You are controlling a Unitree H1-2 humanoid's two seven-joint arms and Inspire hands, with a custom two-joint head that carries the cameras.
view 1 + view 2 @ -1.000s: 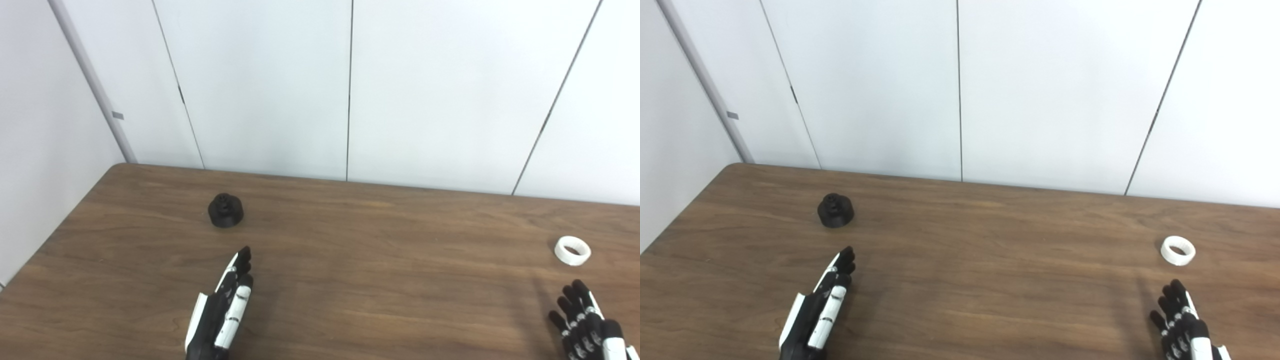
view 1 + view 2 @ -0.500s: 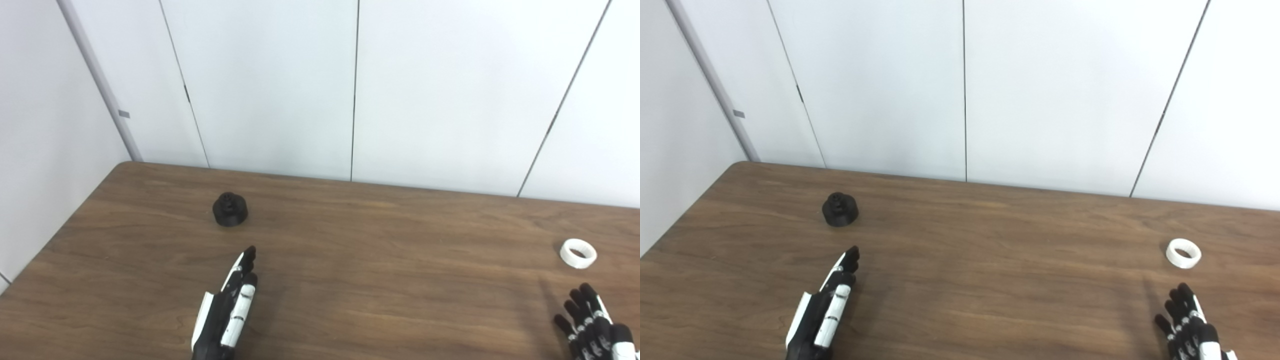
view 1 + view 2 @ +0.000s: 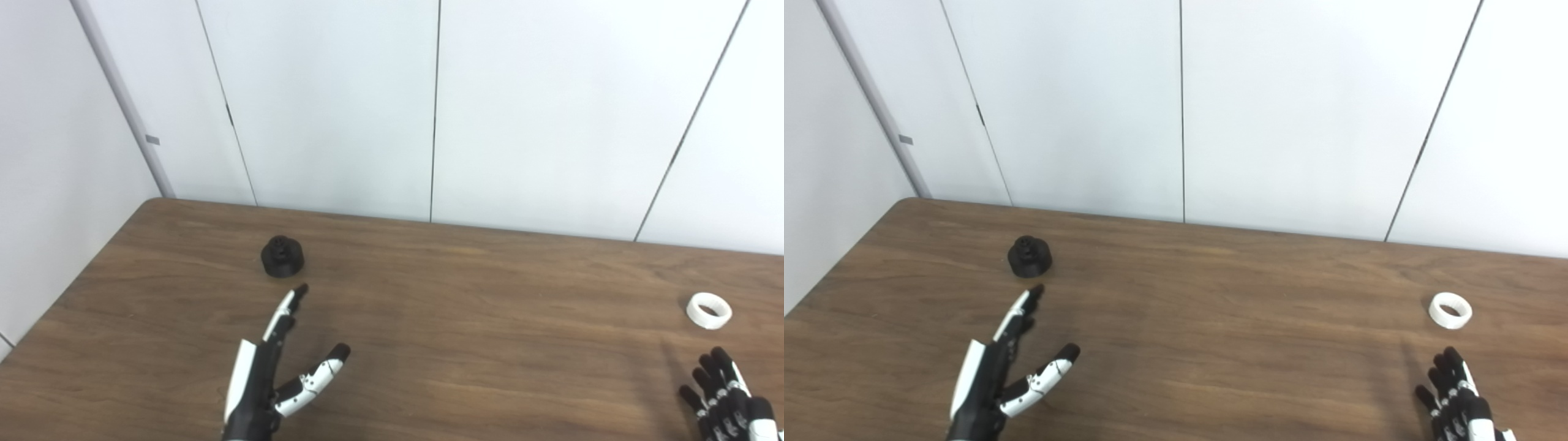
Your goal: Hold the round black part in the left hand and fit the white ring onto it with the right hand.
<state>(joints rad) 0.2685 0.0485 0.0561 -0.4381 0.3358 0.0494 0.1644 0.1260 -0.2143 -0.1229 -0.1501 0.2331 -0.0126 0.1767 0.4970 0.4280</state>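
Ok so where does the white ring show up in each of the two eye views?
Left eye view: the white ring lies flat on the table near the right edge, just beyond the right hand.
Right eye view: the white ring sits a little further in from the right edge.
Shared landmark: the round black part far across the table to the left.

2 head cameras look down at the same table (image 3: 465,318) from slightly offset spots

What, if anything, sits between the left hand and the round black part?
Nothing visible. Bare table lies between the open left hand and the round black part; its fingers point toward it.
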